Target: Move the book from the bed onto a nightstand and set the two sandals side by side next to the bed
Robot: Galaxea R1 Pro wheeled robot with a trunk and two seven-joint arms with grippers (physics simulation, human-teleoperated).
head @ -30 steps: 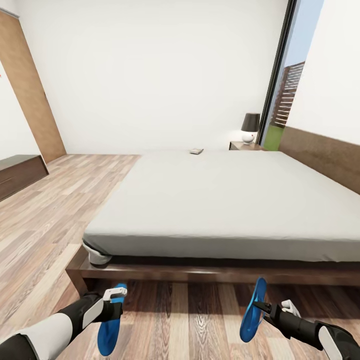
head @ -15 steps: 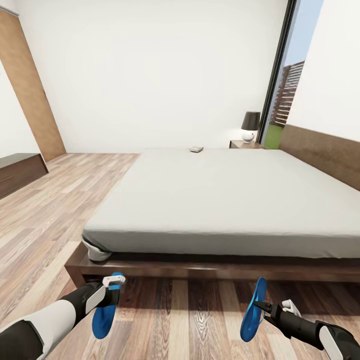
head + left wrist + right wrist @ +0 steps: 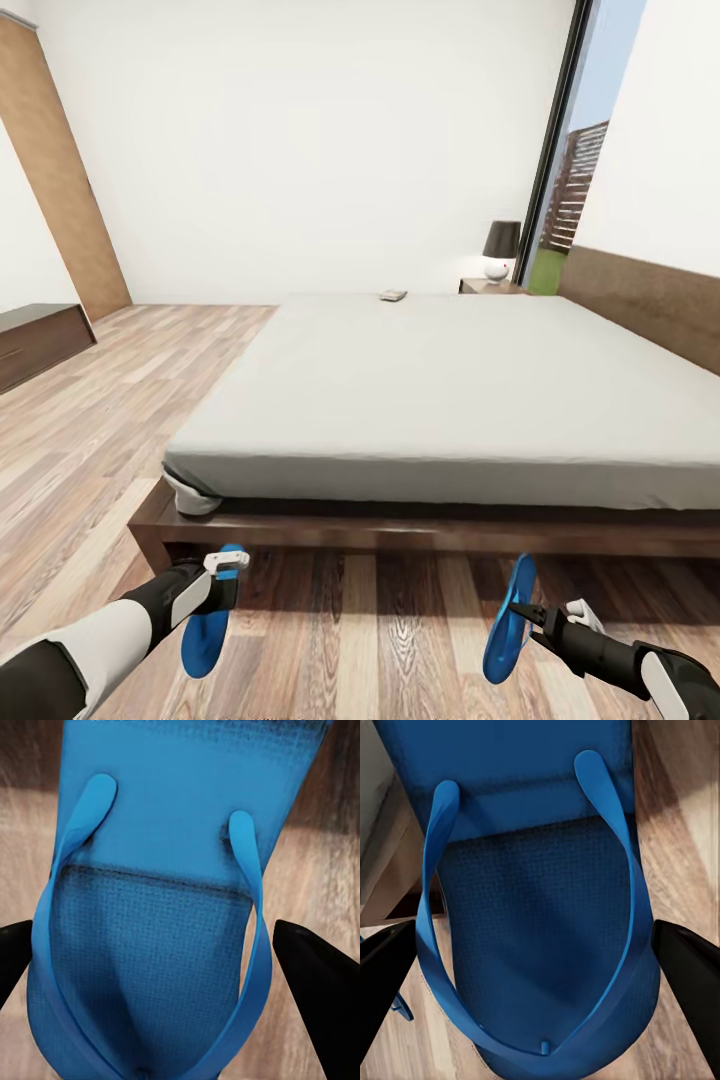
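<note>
L tool (image 3: 228, 562) grips one bright blue sandal (image 3: 205, 630); R tool (image 3: 528, 612) grips the other sandal (image 3: 507, 620), both hanging over wood-plank floor (image 3: 90, 450) just before bed (image 3: 440, 390). Thin soles, Y straps. Book (image 3: 393, 296) lies at mattress far edge, near nightstand (image 3: 490, 287) w/ lamp (image 3: 501, 250). White walls, tall window (image 3: 570, 180).

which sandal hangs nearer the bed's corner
The sandal in the left tool, below the bed's near corner; the other sandal hangs farther along the frame.
</note>
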